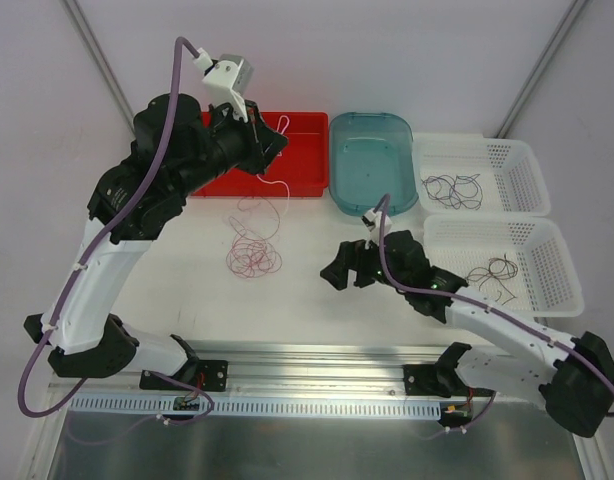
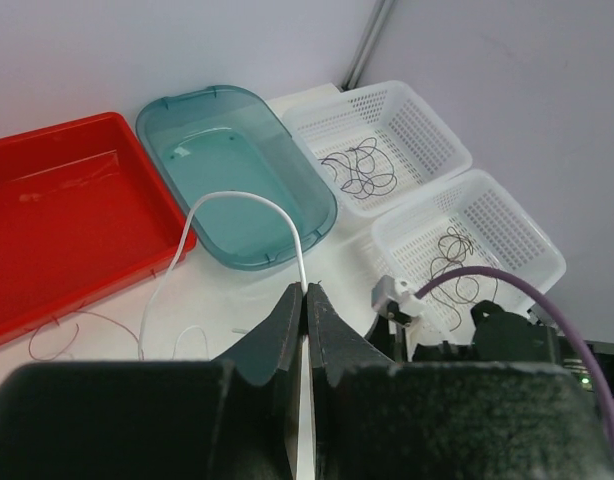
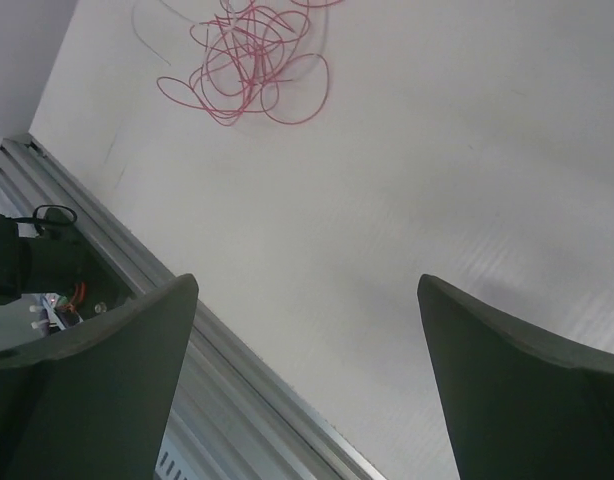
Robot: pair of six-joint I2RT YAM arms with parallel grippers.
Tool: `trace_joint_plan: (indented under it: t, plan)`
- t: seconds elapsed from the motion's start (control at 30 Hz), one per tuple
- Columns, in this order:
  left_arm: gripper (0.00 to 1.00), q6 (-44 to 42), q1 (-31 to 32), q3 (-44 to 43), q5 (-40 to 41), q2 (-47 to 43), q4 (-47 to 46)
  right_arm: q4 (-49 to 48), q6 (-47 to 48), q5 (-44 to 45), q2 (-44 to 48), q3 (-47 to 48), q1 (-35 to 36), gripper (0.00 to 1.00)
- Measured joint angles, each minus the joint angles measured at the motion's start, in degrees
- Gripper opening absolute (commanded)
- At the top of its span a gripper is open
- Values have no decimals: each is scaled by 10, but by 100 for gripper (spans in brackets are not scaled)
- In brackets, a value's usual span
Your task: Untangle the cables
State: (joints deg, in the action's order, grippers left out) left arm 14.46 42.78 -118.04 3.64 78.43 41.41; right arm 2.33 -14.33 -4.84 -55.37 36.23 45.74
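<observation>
My left gripper (image 1: 278, 141) (image 2: 307, 292) is raised over the red tray's front edge and shut on a thin white cable (image 2: 242, 197). That cable arcs out of the jaws and hangs down (image 1: 278, 180) to the table. Below it lies a tangle of dark red cables (image 1: 252, 250) (image 3: 249, 60), with a pale strand running through it. My right gripper (image 1: 339, 272) (image 3: 307, 285) hovers low over bare table to the right of the tangle, open, with nothing between its fingers.
A red tray (image 1: 307, 150) (image 2: 57, 200) and a teal bin (image 1: 372, 165) (image 2: 237, 170) stand at the back. Two white baskets (image 1: 517, 160) (image 1: 557, 265) at the right hold black cables (image 1: 454, 188) (image 1: 492, 275). A metal rail (image 1: 317, 365) runs along the near edge.
</observation>
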Motion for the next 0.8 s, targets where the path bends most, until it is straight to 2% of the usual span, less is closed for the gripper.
trace_joint_plan:
  t: [0.17, 0.4, 0.63, 0.73, 0.8]
  plan:
    - [0, 2, 0, 9, 5, -2, -5, -136, -23, -36, -118, 3, 12, 88]
    - [0, 12, 0, 31, 14, -3, -5, -252, -50, -57, -300, 59, 41, 80]
    - [0, 17, 0, 49, 15, -15, -7, -323, -80, -64, -418, 116, 43, 75]
    - [0, 19, 0, 59, 16, -24, -10, -341, -92, -64, -458, 143, 43, 71]
    - [0, 20, 0, 65, 19, -31, -10, -351, -97, -64, -479, 158, 43, 64]
